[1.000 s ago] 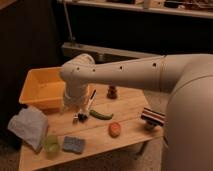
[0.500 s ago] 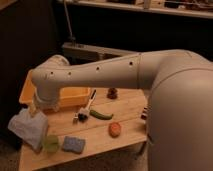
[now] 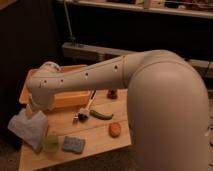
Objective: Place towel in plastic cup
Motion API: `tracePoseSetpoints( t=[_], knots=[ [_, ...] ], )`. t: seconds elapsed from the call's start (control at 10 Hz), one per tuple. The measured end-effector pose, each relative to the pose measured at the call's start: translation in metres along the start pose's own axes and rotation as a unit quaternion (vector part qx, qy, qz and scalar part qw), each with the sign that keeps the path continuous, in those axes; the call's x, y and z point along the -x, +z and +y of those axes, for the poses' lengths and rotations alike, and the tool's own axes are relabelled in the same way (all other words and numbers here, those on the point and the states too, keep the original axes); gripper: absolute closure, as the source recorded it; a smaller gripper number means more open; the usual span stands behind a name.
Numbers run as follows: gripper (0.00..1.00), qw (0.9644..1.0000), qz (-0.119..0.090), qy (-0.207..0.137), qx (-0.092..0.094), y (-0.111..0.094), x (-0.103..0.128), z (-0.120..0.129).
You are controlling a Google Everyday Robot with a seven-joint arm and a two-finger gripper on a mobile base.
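Observation:
A light grey-blue towel [image 3: 27, 129] lies crumpled at the left front corner of the wooden table [image 3: 95, 137]. A small green plastic cup [image 3: 50, 142] stands just right of the towel, near the front edge. My gripper [image 3: 34, 113] hangs below the bulky white wrist [image 3: 44, 90], right at the towel's upper edge. Most of it is hidden by the arm. The arm [image 3: 110, 72] reaches across the table from the right.
A yellow bin [image 3: 70, 99] sits at the back left, partly behind the arm. A blue sponge [image 3: 73, 144], a brush [image 3: 84, 111], a green pepper [image 3: 101, 115], an orange object [image 3: 114, 129] and a small dark object [image 3: 112, 93] lie on the table.
The arm has swung left across the table, from over the bin's right side to the towel at the left corner. The objects on the table have not moved.

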Motion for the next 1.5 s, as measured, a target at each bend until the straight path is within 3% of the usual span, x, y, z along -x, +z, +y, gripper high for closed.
tracePoseSetpoints(
  t=[0.4, 0.8, 1.4, 1.5],
  knots=[
    [0.35, 0.9988, 0.026, -0.038, 0.019, 0.044, -0.006, 0.015],
    [0.35, 0.9964, 0.059, -0.052, 0.031, 0.091, -0.017, 0.018],
    [0.36, 0.9931, 0.095, -0.063, 0.028, 0.138, -0.021, 0.030],
    [0.41, 0.9927, 0.101, -0.063, 0.021, 0.143, -0.022, 0.030]
  ],
)
